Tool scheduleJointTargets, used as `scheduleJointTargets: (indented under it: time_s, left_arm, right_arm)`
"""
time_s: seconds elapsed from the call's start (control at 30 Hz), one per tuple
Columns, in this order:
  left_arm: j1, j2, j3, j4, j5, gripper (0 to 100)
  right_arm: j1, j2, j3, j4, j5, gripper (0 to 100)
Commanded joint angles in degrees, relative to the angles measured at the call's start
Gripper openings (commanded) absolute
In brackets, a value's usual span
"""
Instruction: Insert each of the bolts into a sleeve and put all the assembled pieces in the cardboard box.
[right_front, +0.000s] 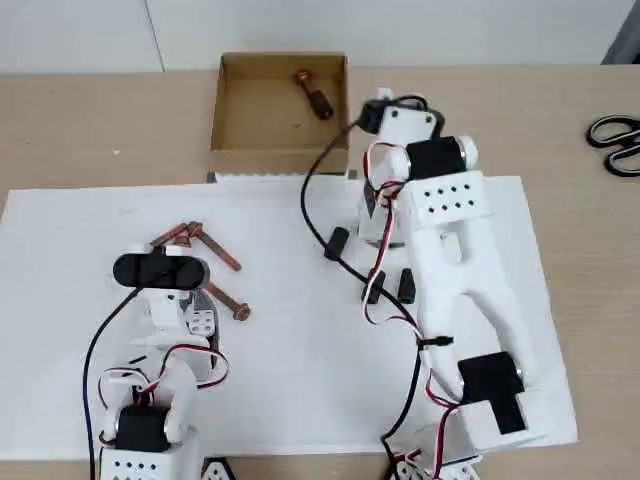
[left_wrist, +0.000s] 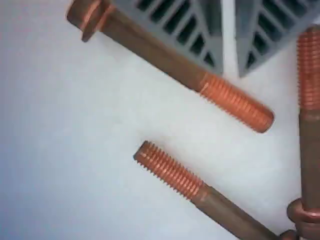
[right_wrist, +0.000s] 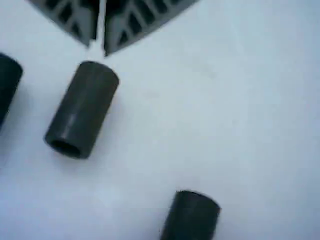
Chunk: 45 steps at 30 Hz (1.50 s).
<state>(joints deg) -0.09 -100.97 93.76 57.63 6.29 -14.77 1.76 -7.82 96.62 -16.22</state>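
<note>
- The left gripper (left_wrist: 228, 67) points down at the white paper (right_front: 280, 380), its jaws drawn close with only a thin slit between them and nothing held
- One bolt (left_wrist: 165, 62) lies flat right under it: the shaft passes beneath one finger (left_wrist: 170, 20), the head sticks out on one side and the threaded end on the other; whether finger and bolt touch I cannot tell
- A second bolt (left_wrist: 200, 187) lies just past the fingertips, apart from the first and roughly parallel to it
- A third bolt (left_wrist: 310, 100) lies beside the other finger, its head close against the far end of the second bolt
- The right gripper (right_wrist: 100, 46) hangs over the same paper, its jaws almost together and empty
- A sleeve (right_wrist: 82, 112) lies on its side just beyond the right gripper's fingertips, not touching them, its open end turned away from the gripper
- A second sleeve (right_wrist: 191, 216) lies farther out from the right gripper, well apart from the first; a third sleeve (right_wrist: 7, 87) lies near the first
- The cardboard box (right_front: 260, 110) sits beyond the right gripper, just off the paper's far edge, and holds one assembled piece (right_front: 313, 95), a bolt inside a sleeve, in its back right part
- Scissors (right_front: 615, 140) lie on the bare table (right_front: 80, 120), well apart from the right gripper on its right side
</note>
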Motion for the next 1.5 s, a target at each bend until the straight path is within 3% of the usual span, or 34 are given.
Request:
scheduleJointTargets:
  time_s: [0.0,0.2,0.5,0.7,1.47]
  left_arm:
    - [-0.26,-0.70,-0.22,-1.41,-0.09,1]
    - [-0.26,-0.70,-0.22,-1.41,-0.09,1]
    - [-0.26,-0.70,-0.22,-1.41,-0.09,1]
    - [-0.26,-0.70,-0.22,-1.41,-0.09,1]
    - [-0.26,-0.70,-0.22,-1.41,-0.09,1]
  right_arm:
    - [1.89,-2.77,2.99,0.04,-3.25,0.5]
    - [3.30,-3.21,7.30,0.04,-3.25,0.5]
    - [3.74,-2.59,7.65,-0.04,3.52,1.2]
    - [4.00,-0.13,10.46,-0.40,3.52,14.0]
    - [4.35,14.37,10.73,-13.05,5.10,12.9]
